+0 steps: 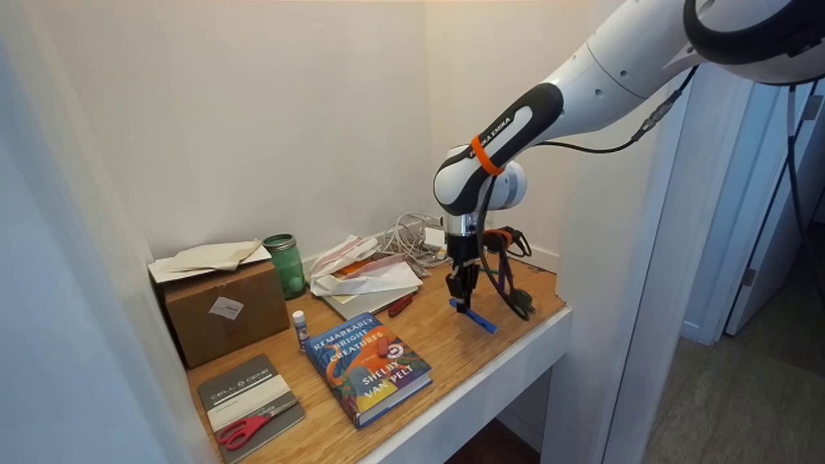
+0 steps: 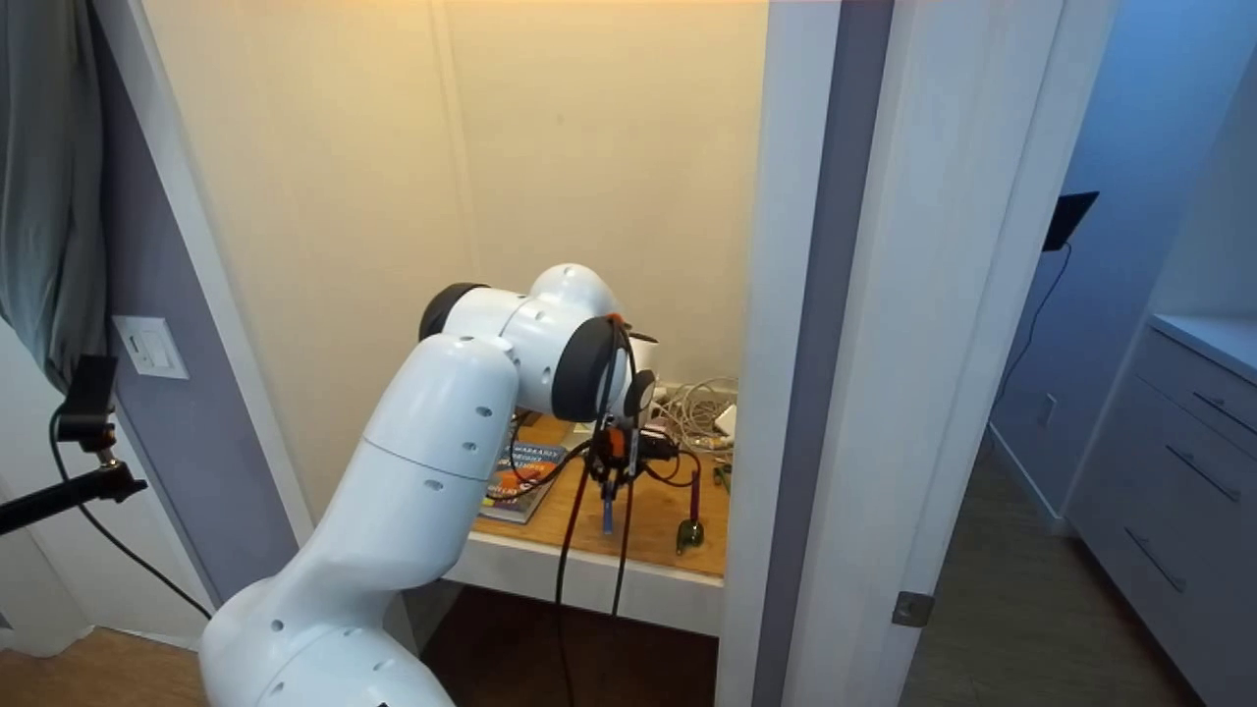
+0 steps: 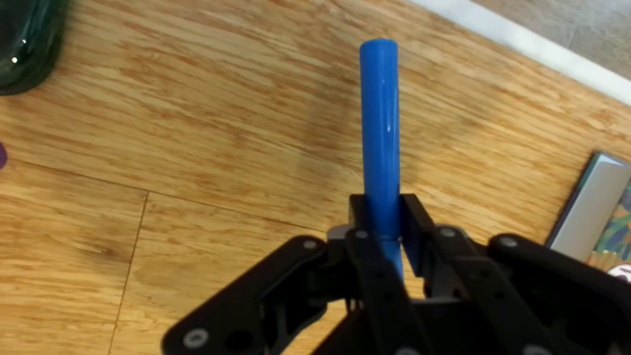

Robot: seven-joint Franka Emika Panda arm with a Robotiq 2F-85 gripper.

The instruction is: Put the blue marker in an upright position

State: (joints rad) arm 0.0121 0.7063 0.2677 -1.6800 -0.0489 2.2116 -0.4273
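A wood-grained worktop (image 1: 451, 348) is carrying a cardboard box (image 1: 258, 322), a green jar (image 1: 287, 267) and tangled pale cables (image 1: 405, 248) along its back. Nearer the front, the hardcover "Remarkably Bright Creatures" (image 1: 367, 364) is lying face up, a glue stick (image 1: 301, 330) standing just beside it and a notebook (image 1: 238, 383) lying near.

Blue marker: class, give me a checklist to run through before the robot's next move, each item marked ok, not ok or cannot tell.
1. Gripper shut on the blue marker: ok.
2. Marker upright: not ok, the wrist view shows it lengthwise.
3. Grip at the marker's middle: not ok, nearer one end.
4. Marker clear of the wooden tabletop: cannot tell.
5. Book apart from the marker: ok.
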